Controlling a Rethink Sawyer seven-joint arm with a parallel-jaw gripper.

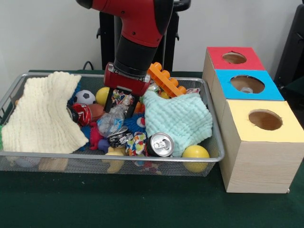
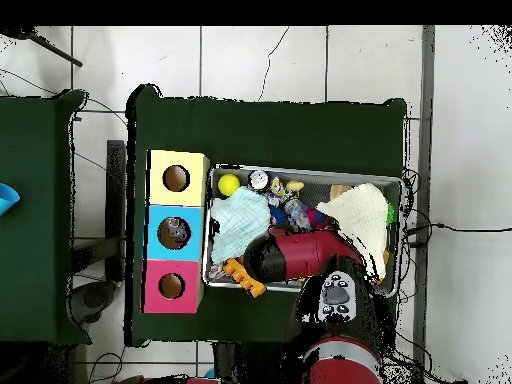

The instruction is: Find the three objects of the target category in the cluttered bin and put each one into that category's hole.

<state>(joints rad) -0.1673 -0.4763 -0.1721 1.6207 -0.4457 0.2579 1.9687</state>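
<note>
item 1, jaws (image 1: 121,108): i read the two black fingers as apart, hanging over the middle of the bin, nothing held between them. just under them lies a crumpled clear plastic bottle (image 1: 110,122).

item 2, wire mesh bin (image 1: 95,158) on the green table (image 1: 142,204). contents, taking the bin's middle as the clock centre in the front view: cream knitted cloth (image 1: 40,114) at 9 o'clock; pale mint knitted cloth (image 1: 178,118) at 3 o'clock; orange toy brick (image 1: 166,80) at 1 o'clock; small soccer ball (image 1: 85,97) and a yellow ball (image 1: 102,95) at 11 o'clock; red can (image 1: 81,114) just beside the cream cloth; silver drink can (image 1: 160,144) lying on its side at 5 o'clock, its top facing me; another yellow ball (image 1: 195,153) at 4 o'clock, against the front rim.

item 3, wooden boxes at 3 o'clock of the bin, each with one round hole: red-topped box (image 1: 233,58), blue-topped box (image 1: 247,84), yellow-topped box (image 1: 264,119). something pale shows inside the blue hole; i cannot tell what.

item 4, handling. the target category is not shown. if cans, i judge them light, stiff, smooth and easily dented; grip across the body. balls would roll; close on the widest part. the cloths are soft and may hide more.
</note>
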